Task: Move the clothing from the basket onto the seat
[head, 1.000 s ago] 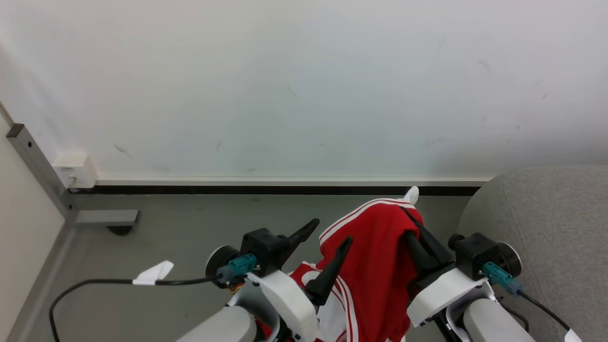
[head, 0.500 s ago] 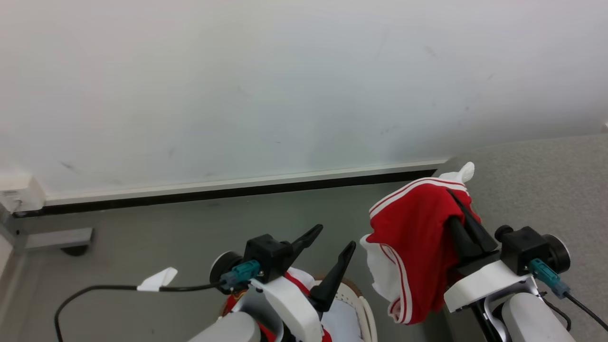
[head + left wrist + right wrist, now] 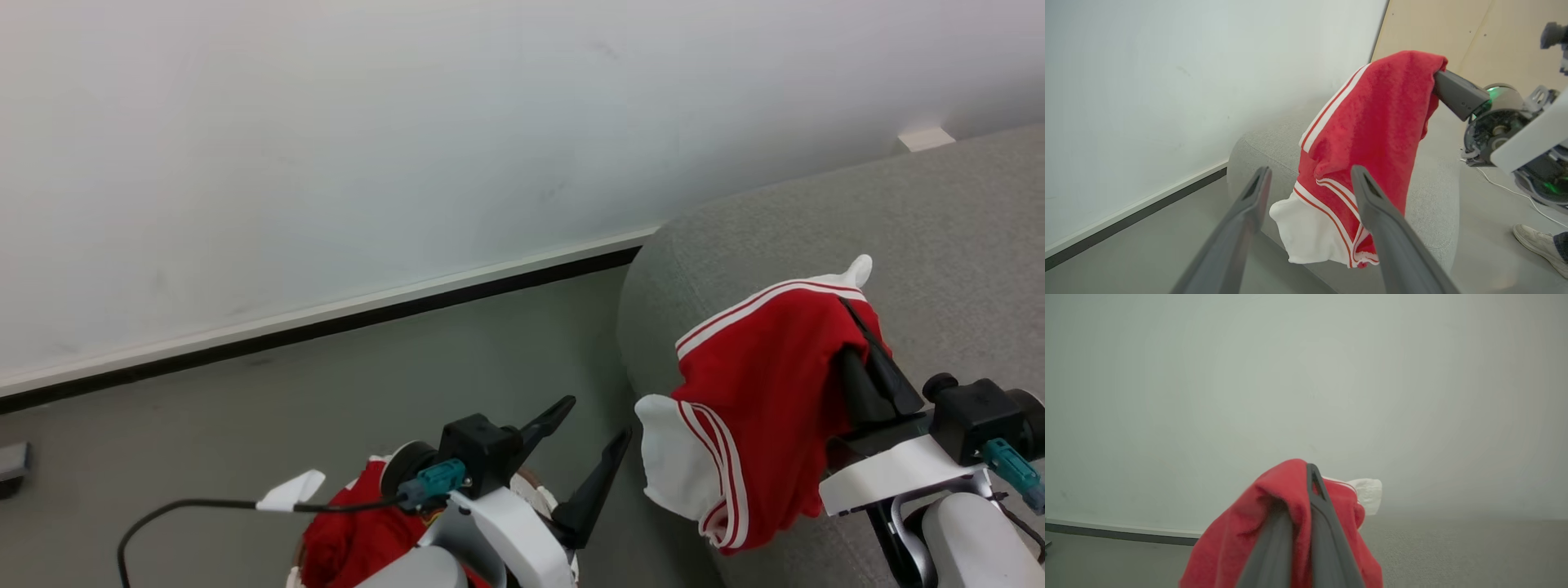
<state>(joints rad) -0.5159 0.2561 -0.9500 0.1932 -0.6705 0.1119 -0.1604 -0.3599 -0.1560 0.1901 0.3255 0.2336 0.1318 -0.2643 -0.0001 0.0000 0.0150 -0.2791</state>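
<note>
White-striped red shorts (image 3: 759,392) hang pinched in the closed right tool (image 3: 857,335) over the corner of the grey seat (image 3: 939,229). A second earlier they hung over the floor (image 3: 408,384) beside it. The left tool (image 3: 596,417) stays spread, empty.

Red white-striped clothing (image 3: 759,384), grey seat (image 3: 939,212)

Head camera: set high on the robot, tilted forward and down. It faces the white wall (image 3: 326,163), the floor (image 3: 326,384) and the seat (image 3: 939,212) on the right, with the left gripper (image 3: 596,418) and right gripper (image 3: 853,327) close beneath it.
Left wrist camera: low, aimed rightward along its own fingers, close to the clothing (image 3: 1372,122).
Right wrist camera: tight behind its own fingers, facing the far wall across the seat.
Shared: the clothing, seat and wall appear in all three views.
</note>
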